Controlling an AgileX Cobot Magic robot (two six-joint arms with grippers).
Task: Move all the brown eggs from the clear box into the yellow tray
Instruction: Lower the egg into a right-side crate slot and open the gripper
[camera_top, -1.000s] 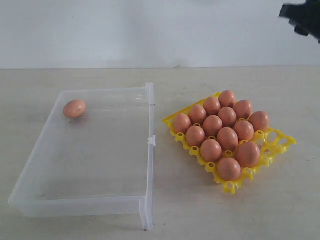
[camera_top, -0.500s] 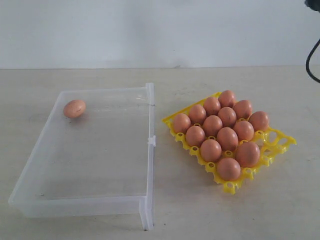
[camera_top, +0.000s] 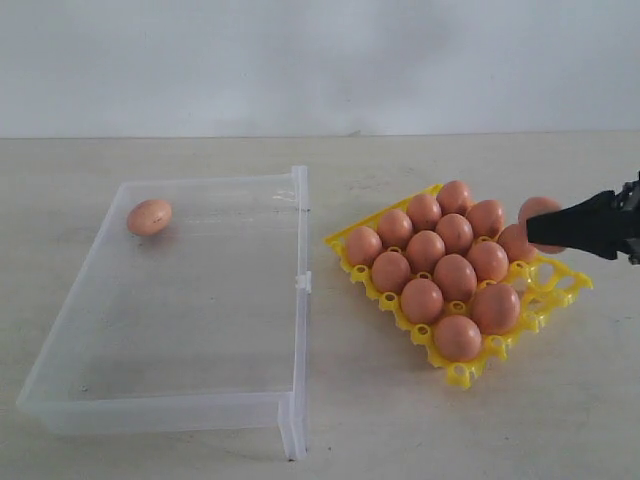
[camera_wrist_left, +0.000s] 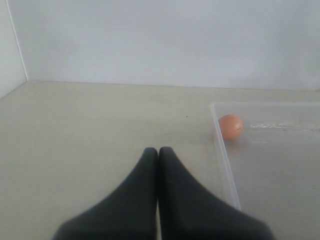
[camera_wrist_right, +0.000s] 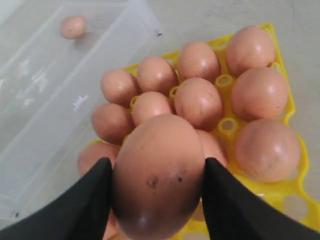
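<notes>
Since a second ago, the right gripper (camera_top: 545, 226) has been brought down from the top right corner. It is clenched on a brown egg (camera_top: 541, 207) over the yellow tray (camera_top: 563, 288), and its arm is cut off by the frame. One egg (camera_top: 149, 216) is left at 10 o'clock in the clear box (camera_top: 299, 300). The left gripper (camera_wrist_left: 158, 152) is pressed shut beside the box.

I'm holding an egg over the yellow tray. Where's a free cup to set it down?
Free cups: the yellow tray's right-hand corner in the exterior view, past the front row's two brown eggs. All other cups are filled, eggs packed close.
</notes>
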